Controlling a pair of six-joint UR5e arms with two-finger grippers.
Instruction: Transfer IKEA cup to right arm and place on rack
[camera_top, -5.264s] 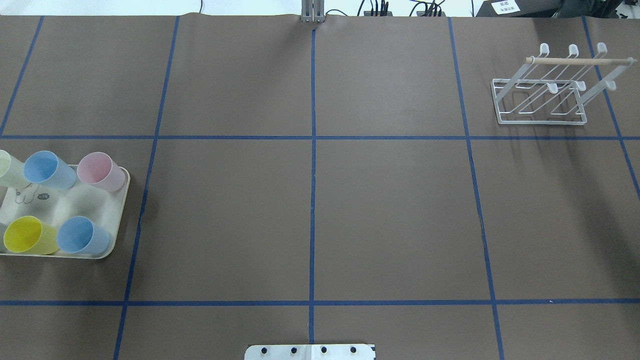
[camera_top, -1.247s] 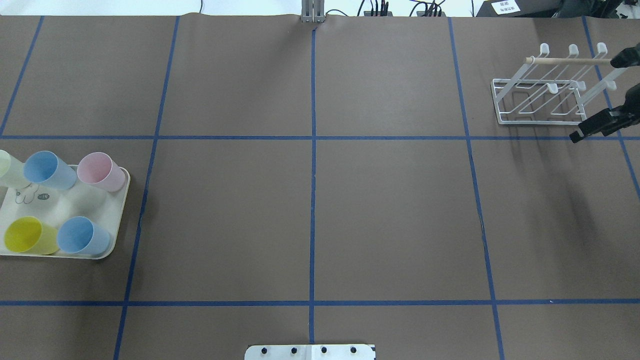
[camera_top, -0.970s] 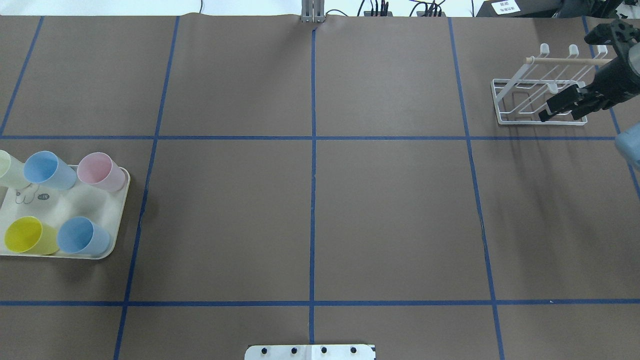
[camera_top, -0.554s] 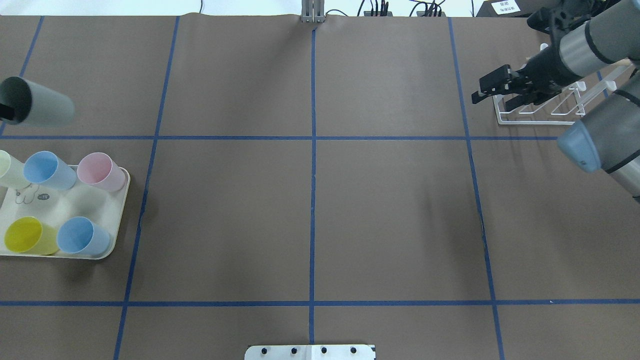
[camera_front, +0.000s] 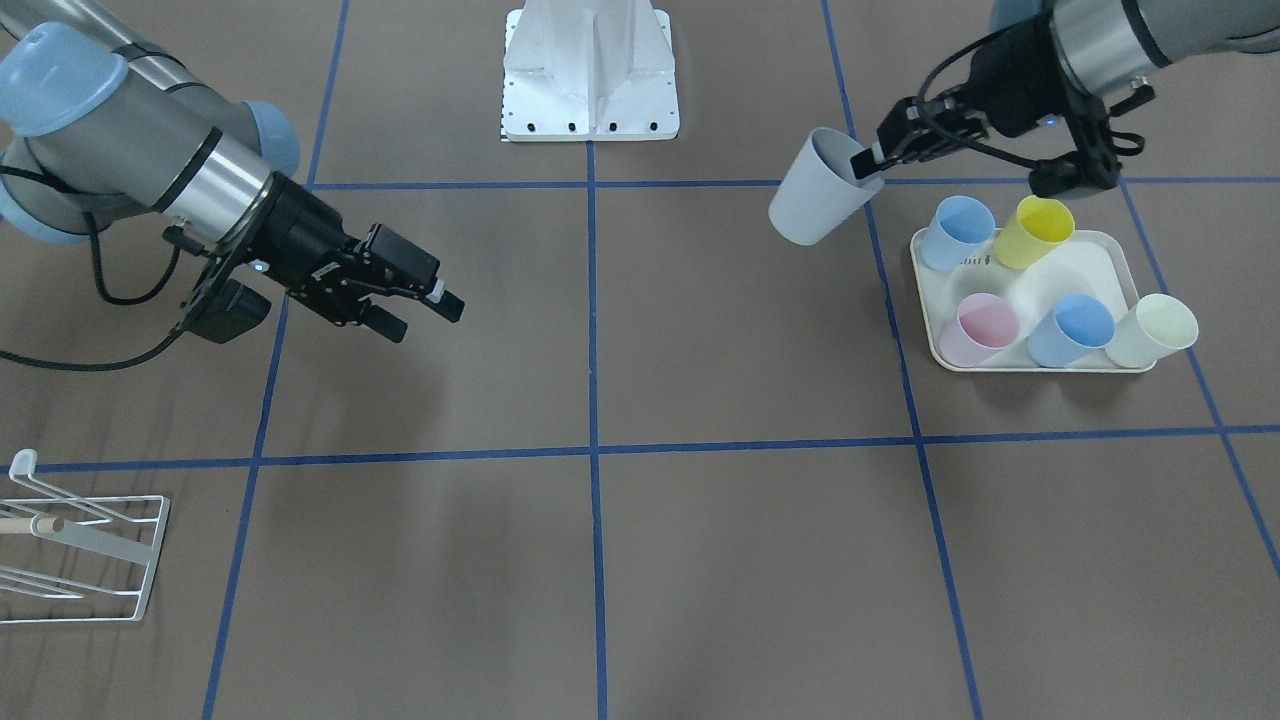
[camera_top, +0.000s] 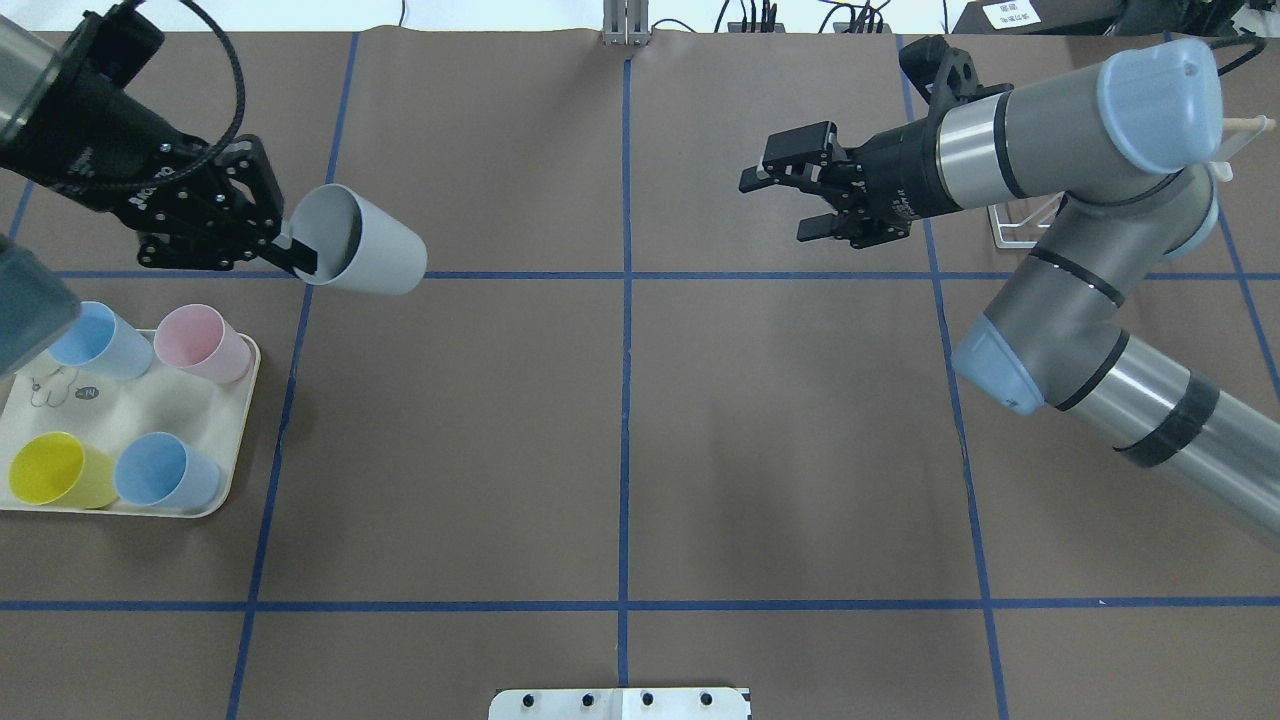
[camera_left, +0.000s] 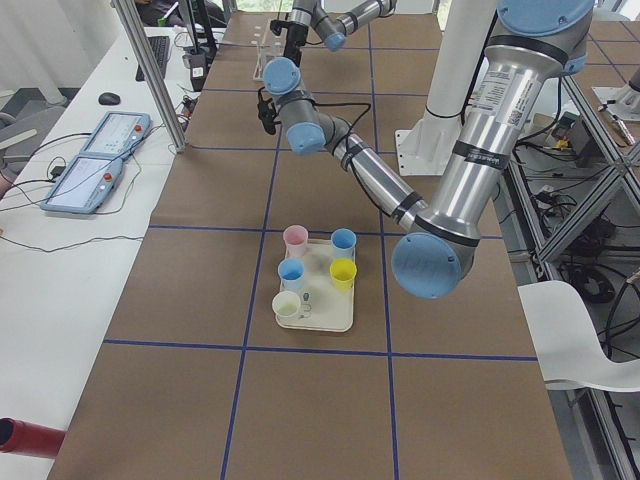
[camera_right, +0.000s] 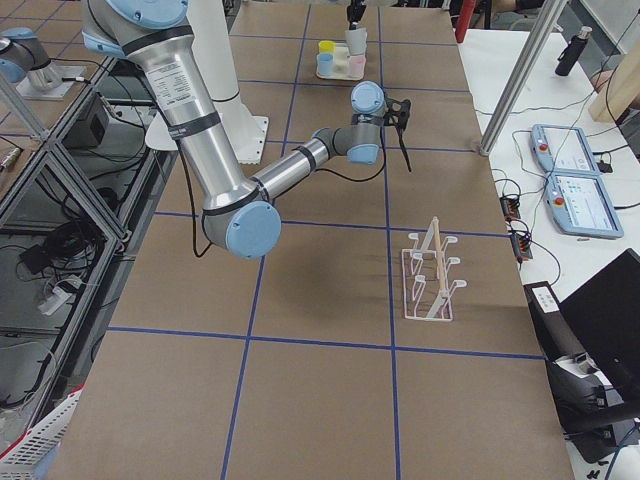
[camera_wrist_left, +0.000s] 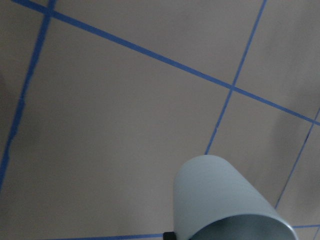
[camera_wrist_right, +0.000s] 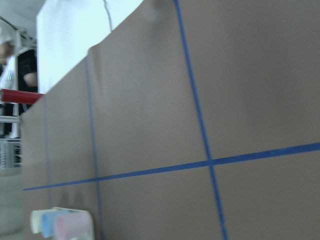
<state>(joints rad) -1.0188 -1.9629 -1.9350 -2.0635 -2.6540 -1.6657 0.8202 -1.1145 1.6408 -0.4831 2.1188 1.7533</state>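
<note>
You were at the hand-over step, with the cup airborne but not yet passed. Your left gripper (camera_top: 300, 258) was pinched on the rim of the grey cup (camera_top: 365, 255), one finger inside the mouth and one outside, holding it on its side above the table, just beyond the far edge of the tray (camera_top: 238, 490), base pointing right toward the centre. Your right gripper (camera_top: 778, 208) hung spread open and empty, right of the centre line, facing the cup but well apart from it.

The next move, as I judge it, called for bringing the two together over the middle, then closing the right fingers around the cup's wall before the left let go.

From overhead, the rack (camera_top: 1012, 228) was almost wholly hidden behind the right arm (camera_top: 1050, 290); the front camera cut it off at the frame's edge. The left wrist camera showed only the cup's wall, not the grip. The palest cup on the tray was covered overhead by the left arm.
</note>
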